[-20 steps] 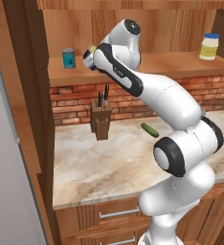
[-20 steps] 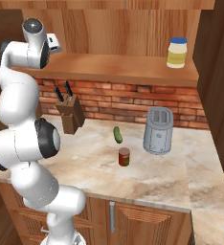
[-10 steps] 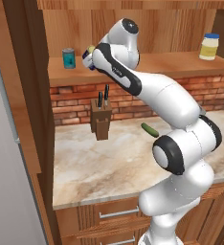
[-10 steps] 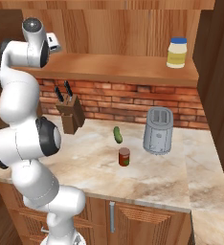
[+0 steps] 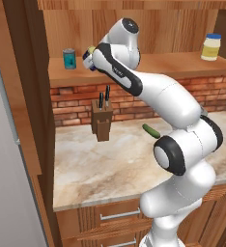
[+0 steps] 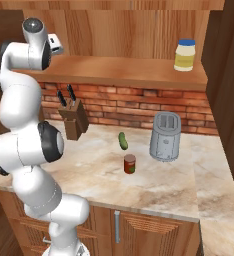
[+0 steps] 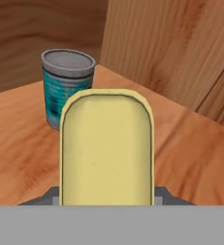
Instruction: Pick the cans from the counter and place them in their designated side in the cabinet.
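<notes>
Hidden and cut-off parts

The yellow-topped can (image 7: 106,148) blocks the lower part of the teal can (image 7: 67,86) behind it in the hand view, and sits between the gripper fingers. In the left base view, the arm hides almost none of the cucumber (image 5: 150,130).

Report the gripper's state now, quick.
Gripper: jaws shut on the blue and yellow can, held over the cabinet shelf.

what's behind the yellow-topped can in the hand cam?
The teal can with a silver lid stands on the cabinet shelf behind the held yellow-topped can, near the wooden corner. Its lower right side is covered by that can.
</notes>
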